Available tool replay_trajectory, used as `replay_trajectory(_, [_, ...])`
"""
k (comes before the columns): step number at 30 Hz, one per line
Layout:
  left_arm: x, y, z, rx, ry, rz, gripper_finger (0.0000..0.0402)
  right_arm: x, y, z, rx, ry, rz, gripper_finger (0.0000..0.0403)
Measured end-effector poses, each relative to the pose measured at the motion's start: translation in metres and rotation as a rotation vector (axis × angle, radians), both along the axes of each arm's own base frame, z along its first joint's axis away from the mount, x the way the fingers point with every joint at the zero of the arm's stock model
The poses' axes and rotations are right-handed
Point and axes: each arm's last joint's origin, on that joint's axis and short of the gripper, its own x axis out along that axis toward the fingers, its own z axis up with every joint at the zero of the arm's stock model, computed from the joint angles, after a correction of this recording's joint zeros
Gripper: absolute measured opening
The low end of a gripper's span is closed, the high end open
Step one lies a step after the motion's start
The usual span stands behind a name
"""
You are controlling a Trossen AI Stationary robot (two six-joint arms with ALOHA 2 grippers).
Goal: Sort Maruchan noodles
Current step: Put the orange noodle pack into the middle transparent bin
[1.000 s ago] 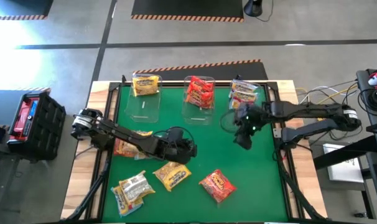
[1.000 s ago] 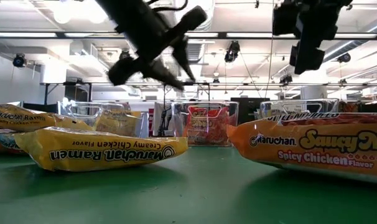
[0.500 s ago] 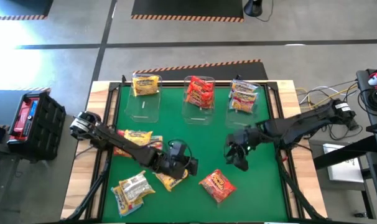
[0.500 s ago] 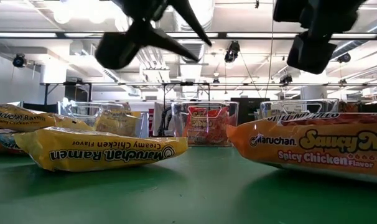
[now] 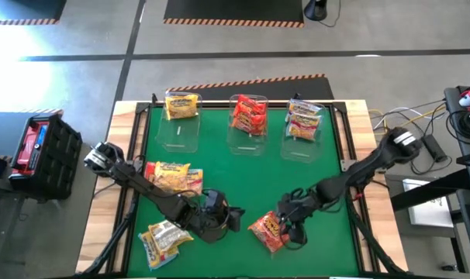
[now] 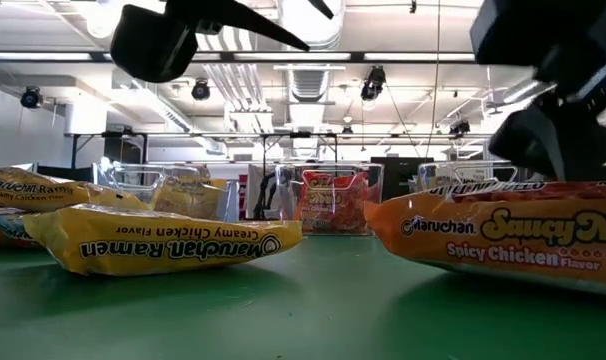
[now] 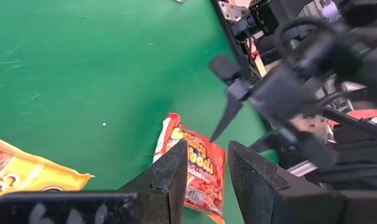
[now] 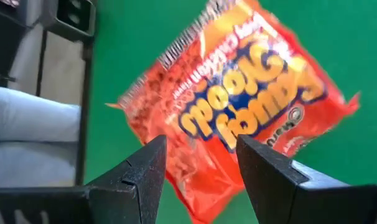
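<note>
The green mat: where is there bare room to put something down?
Bare: the middle of the green mat, between the three clear bins and both hands. Crowded: the near edge, with the left hand, the right hand and loose packets.

Three bins (image 5: 250,122) behind loose packets (image 5: 268,231)

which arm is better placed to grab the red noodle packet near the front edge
Right. The right gripper hangs open directly over the red packet, which fills its wrist view. The left gripper is open over the yellow packet, farther from the red one.
</note>
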Motion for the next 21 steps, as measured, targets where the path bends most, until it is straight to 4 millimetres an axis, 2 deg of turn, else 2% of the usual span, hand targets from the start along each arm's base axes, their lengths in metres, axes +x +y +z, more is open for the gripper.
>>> replay_trajectory(5, [0.0, -0.001, 0.0, -0.001, -0.003, -0.001, 0.0099, 0.005, 0.009, -0.019, -0.006, 0.03, 0.006, 0.0182])
replay_trajectory(10, [0.0, -0.001, 0.0, 0.017, 0.001, -0.015, 0.0099, 0.009, 0.01, -0.029, -0.043, 0.024, 0.007, 0.0175])
replay_trajectory(15, [-0.001, -0.001, 0.0, 0.02, 0.003, -0.016, 0.0099, 0.015, 0.002, -0.032, -0.165, -0.039, -0.043, 0.0163])
replay_trajectory(21, [-0.001, -0.002, 0.0, 0.013, 0.008, -0.028, 0.0099, 0.024, -0.02, -0.03, -0.29, -0.092, -0.132, 0.0154])
